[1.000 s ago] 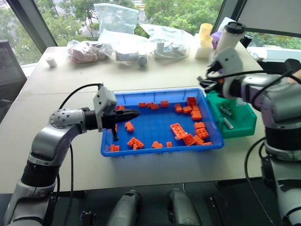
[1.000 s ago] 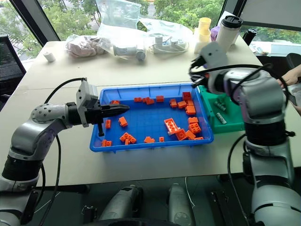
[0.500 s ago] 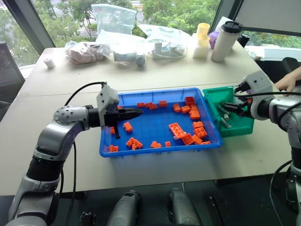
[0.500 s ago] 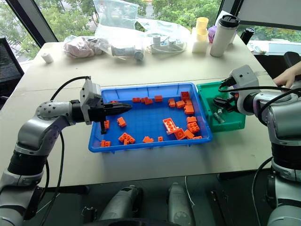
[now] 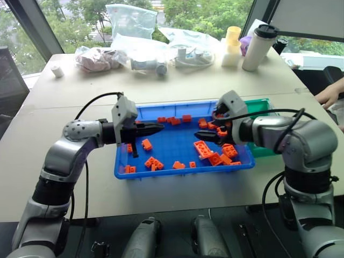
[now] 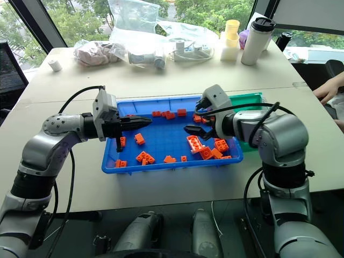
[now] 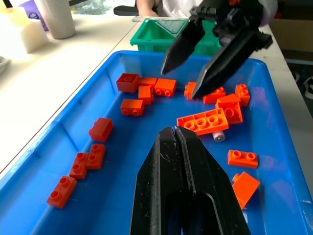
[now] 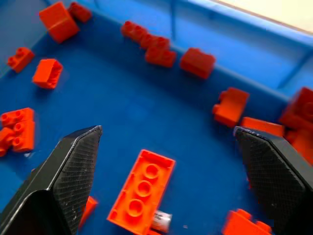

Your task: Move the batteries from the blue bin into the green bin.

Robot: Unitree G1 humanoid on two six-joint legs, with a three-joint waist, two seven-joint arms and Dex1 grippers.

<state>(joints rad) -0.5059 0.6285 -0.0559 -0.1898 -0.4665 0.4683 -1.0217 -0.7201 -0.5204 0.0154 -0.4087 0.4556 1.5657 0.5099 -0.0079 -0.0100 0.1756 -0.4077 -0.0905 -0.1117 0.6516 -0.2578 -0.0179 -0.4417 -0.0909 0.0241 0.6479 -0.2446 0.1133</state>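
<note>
The blue bin (image 5: 177,174) lies mid-table, strewn with orange toy bricks (image 5: 153,162). My left gripper (image 5: 158,128) hovers shut over its left part, pointing right. Over the bin's right part my right gripper (image 6: 193,118) hangs open and empty, angled down. Below it, one small silver battery (image 8: 160,221) lies against a long orange brick (image 8: 142,191); the same battery (image 7: 218,136) shows in the left wrist view. My right arm covers most of the green bin (image 5: 263,102), which sits against the blue bin's right side.
Plastic bags (image 5: 134,32), a tumbler (image 5: 257,47), yellow cups (image 5: 233,45) and a small white roll (image 5: 58,70) stand along the table's far side. A person's hand (image 5: 328,97) rests at the right edge.
My right gripper, shut above the blue bin's back right corner a second ago, opened at the green bin, then swung left over the blue bin's right part. The left gripper stayed put.
</note>
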